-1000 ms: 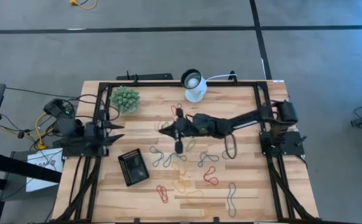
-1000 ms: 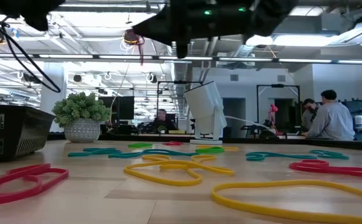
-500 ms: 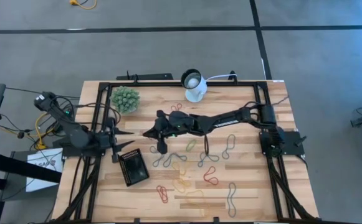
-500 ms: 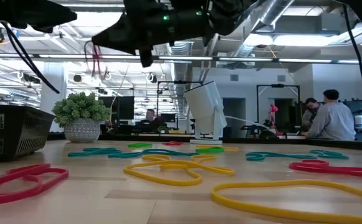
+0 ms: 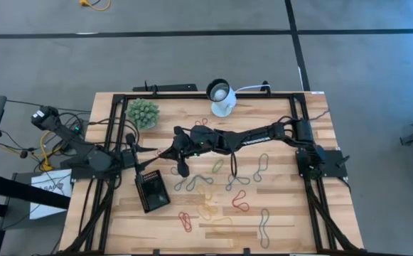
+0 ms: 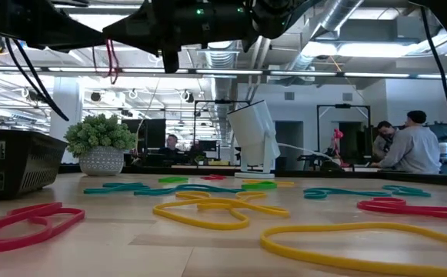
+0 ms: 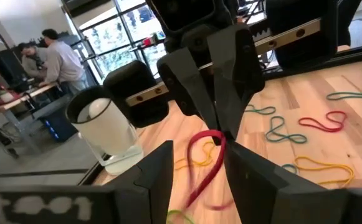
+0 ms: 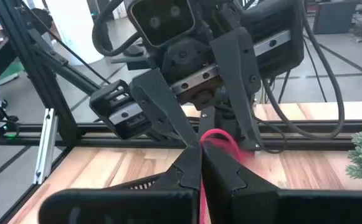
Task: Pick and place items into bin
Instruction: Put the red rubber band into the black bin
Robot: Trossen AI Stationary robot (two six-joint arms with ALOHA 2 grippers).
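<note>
A red rubber-band loop point(image 7: 207, 163) hangs in the air from my right gripper point(image 5: 165, 152), which reaches across the table from the right and is shut on it. My left gripper point(image 5: 148, 157) faces it from the left, open. Its fingers point(image 7: 162, 171) stand on either side of the hanging loop, and I see no touch. The black bin point(image 5: 151, 190) lies on the table just nearside of both grippers. Several red, green, yellow and grey loops point(image 5: 205, 182) lie flat on the wood to the bin's right. My right gripper point(image 8: 200, 149) pinches the red loop by its top bend point(image 7: 217, 138) between the two shut fingertips. The fingers come roughly level from the table's right. The loop hangs slack below them point(image 6: 109, 61), clear of the table.
A fuzzy green plant ball point(image 5: 143, 112) and a white round lamp-like device point(image 5: 222, 98) stand at the far edge. A black frame rail point(image 5: 206, 95) runs round the table. People sit in the room beyond point(image 6: 408, 146).
My right gripper has carried the red loop from the table's middle toward the left edge, holding it high. My left arm has reached toward the right, and its gripper now meets the right one above the bin's far side.
</note>
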